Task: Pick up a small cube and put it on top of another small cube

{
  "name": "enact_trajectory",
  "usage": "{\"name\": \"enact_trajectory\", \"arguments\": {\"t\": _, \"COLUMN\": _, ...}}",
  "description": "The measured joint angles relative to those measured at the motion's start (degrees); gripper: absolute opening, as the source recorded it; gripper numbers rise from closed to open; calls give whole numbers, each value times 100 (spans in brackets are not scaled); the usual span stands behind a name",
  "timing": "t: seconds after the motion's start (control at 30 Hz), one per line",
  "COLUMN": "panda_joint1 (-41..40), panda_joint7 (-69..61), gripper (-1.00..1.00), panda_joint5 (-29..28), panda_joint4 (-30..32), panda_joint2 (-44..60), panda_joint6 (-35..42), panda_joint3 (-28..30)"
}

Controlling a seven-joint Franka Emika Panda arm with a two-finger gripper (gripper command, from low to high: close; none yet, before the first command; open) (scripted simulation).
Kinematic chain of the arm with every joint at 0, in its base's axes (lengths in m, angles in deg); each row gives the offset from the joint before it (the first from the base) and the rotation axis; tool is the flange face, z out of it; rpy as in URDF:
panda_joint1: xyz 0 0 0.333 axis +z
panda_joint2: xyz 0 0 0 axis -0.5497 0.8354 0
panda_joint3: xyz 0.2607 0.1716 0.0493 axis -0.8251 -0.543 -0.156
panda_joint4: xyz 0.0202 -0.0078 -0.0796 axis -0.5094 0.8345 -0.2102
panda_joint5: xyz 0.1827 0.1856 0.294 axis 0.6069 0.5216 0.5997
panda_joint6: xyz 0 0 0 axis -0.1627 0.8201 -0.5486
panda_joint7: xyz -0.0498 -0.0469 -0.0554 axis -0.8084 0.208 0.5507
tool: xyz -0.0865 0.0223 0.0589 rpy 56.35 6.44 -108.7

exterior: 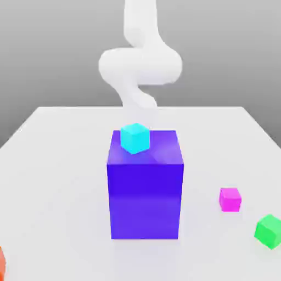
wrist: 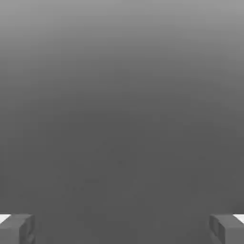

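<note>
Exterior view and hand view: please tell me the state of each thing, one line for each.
Cyan cube: resting on top of the big blue block, near a corner.
Big blue block: standing upright on the table.
Pink cube: lying on the table, alone.
Green cube: lying on the table, alone, turned at an angle.
Gripper: open, nothing between the fingers.

A large blue block (exterior: pixel 145 192), magenta cube (exterior: pixel 230 198), green cube (exterior: pixel 269 231) and a red object (exterior: pixel 1 263) are carried by the white surface (exterior: pixel 55 181).

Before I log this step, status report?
Fingers wide apart, holding nothing. Cyan cube sits atop blue block. Magenta cube on table, unobstructed.
</note>
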Motion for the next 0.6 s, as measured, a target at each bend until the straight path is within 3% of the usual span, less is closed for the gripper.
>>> {"name": "enact_trajectory", "arguments": {"t": 0.43, "panda_joint1": 2150, "panda_joint7": -2897, "gripper": 0, "panda_joint5": 273, "panda_joint4": 1863, "panda_joint2": 2776, "panda_joint6": -1932, "panda_joint3": -537}}
{"name": "enact_trajectory", "arguments": {"t": 0.6, "panda_joint1": 2832, "panda_joint7": -3807, "gripper": 0, "panda_joint5": 93, "panda_joint4": 2580, "panda_joint2": 3854, "panda_joint6": -2682, "panda_joint3": -963}}
